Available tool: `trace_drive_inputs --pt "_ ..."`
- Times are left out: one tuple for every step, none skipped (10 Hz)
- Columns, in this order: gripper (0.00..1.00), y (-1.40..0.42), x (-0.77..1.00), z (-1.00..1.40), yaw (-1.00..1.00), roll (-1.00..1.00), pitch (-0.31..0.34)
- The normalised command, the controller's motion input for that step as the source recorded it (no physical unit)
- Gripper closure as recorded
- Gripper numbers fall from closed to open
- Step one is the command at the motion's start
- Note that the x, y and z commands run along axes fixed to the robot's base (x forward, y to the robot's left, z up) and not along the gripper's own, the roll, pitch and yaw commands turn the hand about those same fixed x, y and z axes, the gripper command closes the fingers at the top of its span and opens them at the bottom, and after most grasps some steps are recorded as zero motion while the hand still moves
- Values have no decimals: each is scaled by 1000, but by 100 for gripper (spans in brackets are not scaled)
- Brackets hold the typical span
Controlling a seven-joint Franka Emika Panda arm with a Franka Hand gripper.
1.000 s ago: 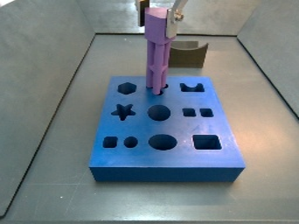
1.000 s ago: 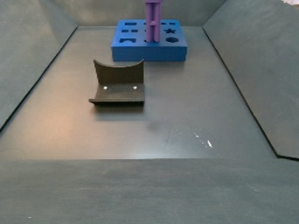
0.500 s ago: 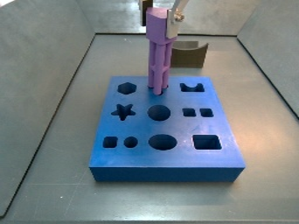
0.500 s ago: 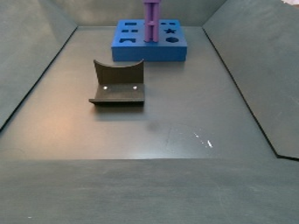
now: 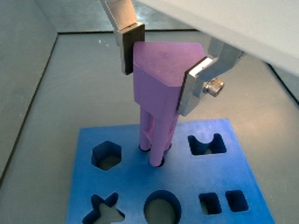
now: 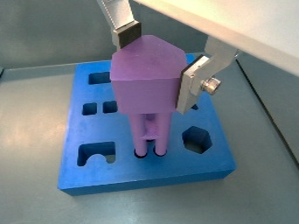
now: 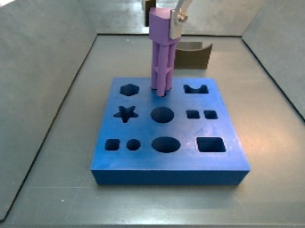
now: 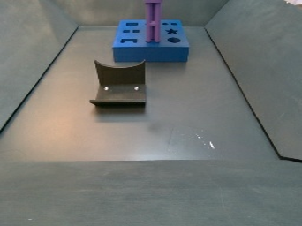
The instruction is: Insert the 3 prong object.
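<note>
The 3 prong object (image 7: pixel 163 58) is a tall lilac piece standing upright, its lower rods in a slot at the far middle of the blue block (image 7: pixel 179 158). It shows in both wrist views (image 5: pixel 162 96) (image 6: pixel 142 96) and in a side view (image 8: pixel 154 18). My gripper (image 5: pixel 163 70) (image 6: pixel 162 61) is at the piece's top, its fingers (image 5: pixel 195 86) on either side and shut on it. In a side view the gripper (image 7: pixel 168 14) is above the block. The blue block (image 5: pixel 128 179) (image 6: pixel 128 166) (image 8: pixel 151 55) has several shaped holes.
A dark brown curved block (image 8: pixel 118 84) lies on the grey floor, away from the blue block; it also shows behind it in a side view (image 7: pixel 194 55). Grey walls enclose the floor on all sides.
</note>
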Motion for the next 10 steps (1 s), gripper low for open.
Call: trace_drive_inputs --pt "100 -14 0 -586 234 27 -107" --pt "100 0 3 -614 223 26 -86" --pt "100 0 71 -640 194 0 -54" --pt "100 0 160 -640 126 0 -20" --pt "100 0 77 -611 11 0 -23" --pt "100 0 0 -609 0 0 -44" --pt "100 0 0 -603 0 0 -67" --pt "100 -3 0 -583 0 79 -67" --pt "100 -60 -6 -389 0 101 -29" --pt "100 0 0 -126 0 -9 -129"
